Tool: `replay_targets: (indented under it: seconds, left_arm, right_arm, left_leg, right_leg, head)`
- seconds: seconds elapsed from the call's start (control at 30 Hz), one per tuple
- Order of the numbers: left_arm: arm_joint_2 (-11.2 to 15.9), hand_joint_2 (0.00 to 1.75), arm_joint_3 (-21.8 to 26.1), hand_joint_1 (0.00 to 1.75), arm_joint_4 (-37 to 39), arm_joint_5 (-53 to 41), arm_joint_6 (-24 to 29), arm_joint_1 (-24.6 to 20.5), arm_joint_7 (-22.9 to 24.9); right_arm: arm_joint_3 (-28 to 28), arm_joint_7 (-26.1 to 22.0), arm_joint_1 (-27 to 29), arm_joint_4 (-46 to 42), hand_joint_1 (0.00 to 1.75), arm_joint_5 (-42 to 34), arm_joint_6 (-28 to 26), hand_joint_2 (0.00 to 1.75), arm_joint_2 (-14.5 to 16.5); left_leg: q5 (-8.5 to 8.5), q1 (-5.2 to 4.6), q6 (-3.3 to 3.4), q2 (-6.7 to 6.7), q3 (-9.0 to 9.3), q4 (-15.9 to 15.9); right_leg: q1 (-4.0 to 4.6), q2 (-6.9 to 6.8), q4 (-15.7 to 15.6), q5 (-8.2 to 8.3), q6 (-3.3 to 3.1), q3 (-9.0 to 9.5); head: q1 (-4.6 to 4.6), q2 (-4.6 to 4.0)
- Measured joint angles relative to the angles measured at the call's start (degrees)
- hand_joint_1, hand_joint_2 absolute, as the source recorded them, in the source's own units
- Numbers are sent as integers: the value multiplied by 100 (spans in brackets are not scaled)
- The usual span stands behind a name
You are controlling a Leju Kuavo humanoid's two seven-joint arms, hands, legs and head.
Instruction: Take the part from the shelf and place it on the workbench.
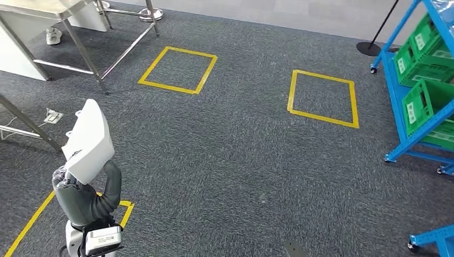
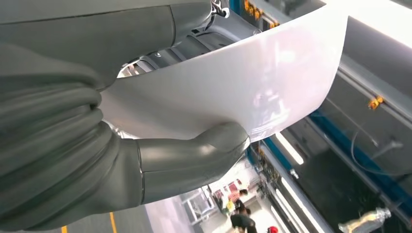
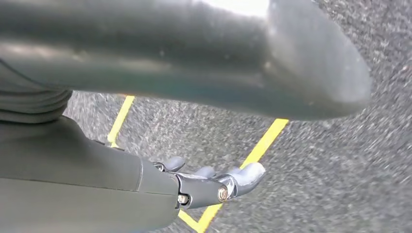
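Observation:
The part [image 1: 88,142] is a white curved plastic panel, held up at the lower left of the head view. My left hand [image 1: 85,198] grips its lower edge from underneath. In the left wrist view the panel [image 2: 243,82] arches over the hand, and my left hand [image 2: 145,160] presses its thick thumb [image 2: 209,145] against the panel's underside. My right hand [image 3: 97,165] hangs over the dark carpet with its fingers [image 3: 233,179] spread and nothing between them and the thumb.
A steel workbench frame [image 1: 80,48] stands at the upper left, another metal leg [image 1: 27,123] nearer at the left. The blue shelf [image 1: 396,101] with green crates [image 1: 423,101] is at the right. Yellow tape squares [image 1: 178,69] [image 1: 323,99] mark the grey carpet between them.

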Motion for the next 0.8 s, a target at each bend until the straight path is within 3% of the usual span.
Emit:
replay_targets:
  seconds: [0.07, 0.1, 0.17, 0.23, 0.3, 0.37, 0.43, 0.5, 0.57, 0.6, 0.63, 0.67, 0.73, 0.8]
  left_arm:
    - [6, 175, -5, 175, 50, 71, 33, -29, 1]
    - [11, 175, -7, 175, 77, 103, 49, -39, 1]
    - [17, 175, -14, 175, 133, 140, 60, -76, 2]
    - [19, 175, -31, 175, 177, 157, 64, -130, 2]
    - [22, 175, -59, 175, 207, 162, 95, -167, 1]
    - [46, 175, -82, 175, 219, 156, 171, -158, 0]
    - [99, 175, -92, 175, 210, 158, 266, -130, -3]
    - [158, 175, -97, 175, 191, 153, 353, -98, -8]
    - [205, 175, -98, 175, 150, 93, 411, 0, -12]
    - [223, 175, -97, 175, 117, 44, 421, 75, -13]
    - [235, 175, -95, 175, 73, -9, 406, 148, -13]
    - [244, 175, -91, 175, 22, -62, 372, 210, -13]
    - [246, 175, -73, 175, -75, -156, 284, 281, -13]
    - [242, 175, -37, 175, -149, -234, 226, 328, -12]
  right_arm:
    - [0, 22, 29, 1, 0, -1, -4, 0, -2]
    - [0, 32, 41, 1, 0, -1, -7, 0, -2]
    - [0, 37, 46, 1, 0, 0, -9, 0, -5]
    - [0, 29, 42, 1, 0, 7, -9, 0, -7]
    - [1, 11, 38, 1, 0, 43, -12, 0, -4]
    - [7, -1, 28, 0, 0, 122, -27, 0, 5]
    - [14, -2, 12, -1, 0, 204, -51, 0, 17]
    - [24, 4, 6, -2, 0, 278, -61, 0, 21]
    - [54, 20, 2, -2, 0, 350, -35, 0, 22]
    - [76, 28, -4, -2, 0, 375, -15, 0, 25]
    - [97, 35, -14, -2, 0, 390, 4, 0, 31]
    - [112, 44, -25, -2, 0, 397, 19, 0, 40]
    - [123, 63, -43, -1, 0, 390, 33, 0, 64]
    - [125, 78, -48, 0, 0, 368, 46, 0, 90]
  left_leg:
    - [8, 1, 9, -158, -27, 16]
    - [10, 4, 6, -242, -38, 30]
    - [12, 17, -18, -416, -54, 68]
    - [14, 24, -80, -574, -80, 105]
    - [32, 23, -164, -697, -117, 104]
    - [64, 32, -246, -769, -161, 75]
    - [-37, 26, -297, -519, -247, 214]
    - [-395, 16, -327, -141, -495, 789]
    - [-727, 21, -354, -25, -808, 1512]
    - [-758, 22, -360, -12, -867, 1674]
    - [-675, 22, -359, 7, -806, 1596]
    - [-508, 21, -350, 59, -632, 1291]
    - [-211, 3, -300, 344, -197, 510]
    - [-124, -24, -224, 523, 0, 144]
  right_leg:
    - [-9, 92, 648, -218, 19, -345]
    - [-14, 99, 734, -180, 22, -408]
    - [-40, 168, 243, 180, 20, -206]
    - [-69, 406, -490, 465, 16, 129]
    - [-60, 520, -763, 502, -18, 244]
    - [-40, 387, -789, 539, -100, 260]
    - [-39, 244, -829, 577, -198, 281]
    - [-25, 85, -848, 584, -267, 282]
    - [-6, -93, -844, 571, -295, 280]
    - [-1, -181, -842, 563, -298, 282]
    - [1, -264, -838, 553, -296, 287]
    - [2, -348, -831, 538, -288, 296]
    - [22, -498, -807, 491, -247, 324]
    - [50, -619, -794, 456, -190, 354]
  head:
    - [3, 0]
    - [3, 0]
    - [4, 0]
    - [4, 0]
    - [3, 0]
    - [2, 0]
    - [-15, 0]
    - [-39, 0]
    - [-48, 0]
    - [-48, 0]
    - [-49, 0]
    - [-49, 0]
    - [-46, 0]
    - [-40, 0]
